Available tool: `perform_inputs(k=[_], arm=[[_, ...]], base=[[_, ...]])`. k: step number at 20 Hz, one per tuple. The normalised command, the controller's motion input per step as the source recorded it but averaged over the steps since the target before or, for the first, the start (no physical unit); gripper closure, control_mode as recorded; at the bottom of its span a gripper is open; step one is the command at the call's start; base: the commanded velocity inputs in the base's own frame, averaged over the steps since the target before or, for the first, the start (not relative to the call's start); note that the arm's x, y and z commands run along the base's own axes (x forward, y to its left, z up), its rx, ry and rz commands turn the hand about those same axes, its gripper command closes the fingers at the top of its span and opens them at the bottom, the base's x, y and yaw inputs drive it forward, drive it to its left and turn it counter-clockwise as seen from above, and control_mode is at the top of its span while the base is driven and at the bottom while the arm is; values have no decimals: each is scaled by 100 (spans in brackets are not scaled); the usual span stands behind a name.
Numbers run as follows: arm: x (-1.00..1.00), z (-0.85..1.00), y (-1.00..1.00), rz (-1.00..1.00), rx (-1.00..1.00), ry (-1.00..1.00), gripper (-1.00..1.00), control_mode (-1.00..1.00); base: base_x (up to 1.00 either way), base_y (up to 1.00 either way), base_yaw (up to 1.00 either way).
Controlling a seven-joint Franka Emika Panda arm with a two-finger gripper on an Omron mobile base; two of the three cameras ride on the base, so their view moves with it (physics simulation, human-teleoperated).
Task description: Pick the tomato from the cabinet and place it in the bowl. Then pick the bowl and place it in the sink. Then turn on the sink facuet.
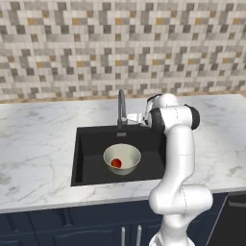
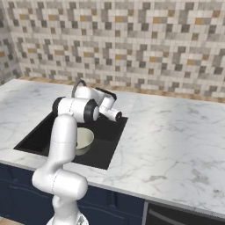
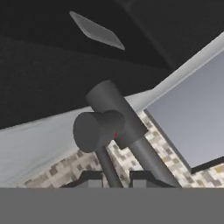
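The pale bowl (image 1: pixel 130 166) stands in the black sink (image 1: pixel 91 158) with the red tomato (image 1: pixel 116 163) inside it. In the right base view the bowl (image 2: pixel 87 139) peeks out from behind my arm. The grey faucet (image 1: pixel 121 108) rises at the sink's back edge. My gripper (image 1: pixel 131 118) hovers just right of the faucet's base, above the basin's back rim. In the hand view the faucet (image 3: pixel 118 118) is very close, and its thin lever (image 3: pixel 107 166) runs down between my open fingertips (image 3: pixel 92 179). The cabinet is in view.
White marble counter (image 1: pixel 38 139) surrounds the sink, with a wide stretch (image 2: pixel 176 140) to the right. A mosaic tile wall (image 1: pixel 72 48) backs it. Navy cupboard doors (image 1: pixel 72 226) sit below the counter's front edge.
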Motion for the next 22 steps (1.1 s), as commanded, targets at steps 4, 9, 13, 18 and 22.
perform_inputs(k=[4, 9, 13, 18, 22], arm=[[0, -1, -98, 0, 13, 10, 100, -100], [0, -9, -88, 0, 10, 8, 100, -100], [0, -20, -65, 0, 4, 7, 100, -100], [0, -23, -55, 0, 1, 7, 100, -100], [0, -8, -32, 0, 1, 8, 100, -100]], base=[[0, 0, 0], [0, 0, 0], [0, 0, 0], [0, 0, 0], [0, 0, 0]])
